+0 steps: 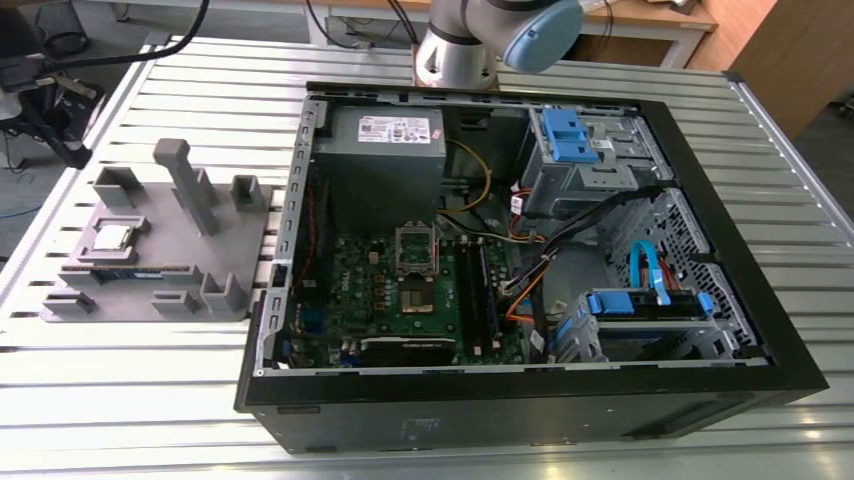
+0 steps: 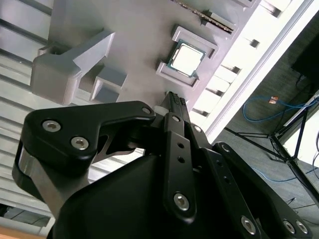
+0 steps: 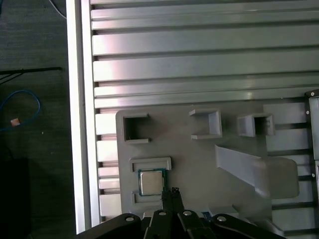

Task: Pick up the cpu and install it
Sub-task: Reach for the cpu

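The cpu (image 1: 110, 237) is a small square chip with a silvery top, lying flat in its recess on the grey holder tray (image 1: 187, 250) at the exterior view's left. Both wrist views look down on the cpu (image 2: 186, 58) (image 3: 150, 181) from well above. My gripper (image 2: 174, 102) (image 3: 172, 193) hangs over the tray beside the chip, apart from it, with its black fingers closed together on nothing. The motherboard's cpu socket (image 1: 416, 250) stands open inside the computer case (image 1: 534, 380).
A thin green memory stick (image 1: 127, 268) lies in the tray near the cpu. Grey upright blocks (image 3: 259, 169) rise from the tray. The grey power-supply box (image 1: 380, 150), blue drive bays (image 1: 567, 140) and cables (image 1: 587, 240) crowd the case. The slatted metal table (image 3: 199, 50) ends near the tray.
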